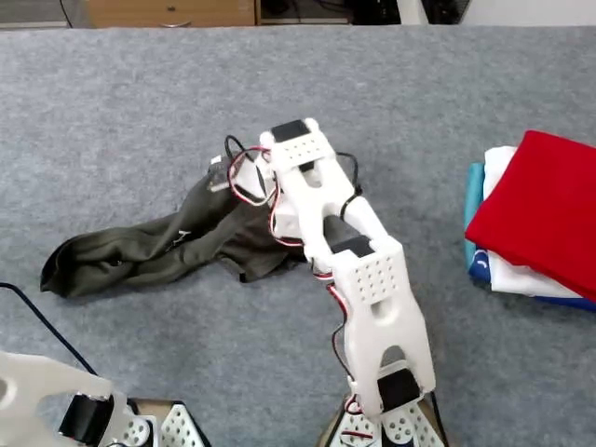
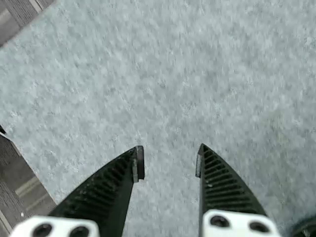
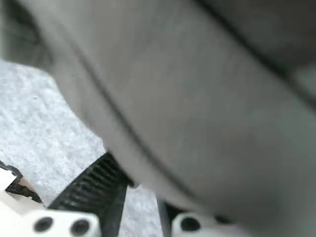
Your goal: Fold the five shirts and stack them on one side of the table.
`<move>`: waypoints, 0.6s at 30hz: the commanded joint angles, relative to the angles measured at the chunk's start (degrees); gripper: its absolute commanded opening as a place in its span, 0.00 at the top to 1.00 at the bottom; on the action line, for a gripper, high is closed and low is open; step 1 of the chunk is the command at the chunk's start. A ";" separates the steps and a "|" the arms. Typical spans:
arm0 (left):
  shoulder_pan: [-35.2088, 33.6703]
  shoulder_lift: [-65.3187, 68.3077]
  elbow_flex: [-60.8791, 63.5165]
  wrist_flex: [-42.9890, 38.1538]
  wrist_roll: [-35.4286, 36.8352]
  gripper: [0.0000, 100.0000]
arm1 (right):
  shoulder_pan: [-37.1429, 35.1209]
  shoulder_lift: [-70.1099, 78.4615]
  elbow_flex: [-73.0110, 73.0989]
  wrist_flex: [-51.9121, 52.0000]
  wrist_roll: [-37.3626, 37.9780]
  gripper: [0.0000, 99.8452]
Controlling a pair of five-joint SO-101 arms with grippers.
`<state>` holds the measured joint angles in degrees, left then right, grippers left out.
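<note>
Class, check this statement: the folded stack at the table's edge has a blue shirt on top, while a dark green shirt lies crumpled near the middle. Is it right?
Not quite. The top of the folded stack is a red shirt, not a blue one, as the high view shows. The dark green shirt does lie crumpled near the middle.

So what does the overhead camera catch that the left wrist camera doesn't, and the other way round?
From the high view: a dark green shirt lying crumpled mid-table, the right end effector gripping one end of it, and a stack of folded shirts at one side of the table, a red shirt on top. From the left wrist view: the left end effector, its black ridged fingers apart, nothing between them. Shared: the grey felt table cover.
</note>
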<state>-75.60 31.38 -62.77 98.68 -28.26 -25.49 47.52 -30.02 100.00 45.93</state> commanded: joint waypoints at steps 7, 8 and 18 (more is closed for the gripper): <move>3.08 -0.92 -1.05 -2.99 0.44 0.82 | 4.26 -16.66 -4.44 2.37 -0.18 1.00; 3.78 -0.92 -1.41 -2.90 0.44 0.82 | 4.79 -18.51 -3.91 2.37 -0.18 1.00; 12.57 -0.84 -6.86 2.20 0.44 0.82 | 14.99 -32.92 -3.21 2.02 -2.55 1.00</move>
<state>-66.20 31.38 -66.99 100.09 -28.26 -13.89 20.62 -32.48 100.97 45.23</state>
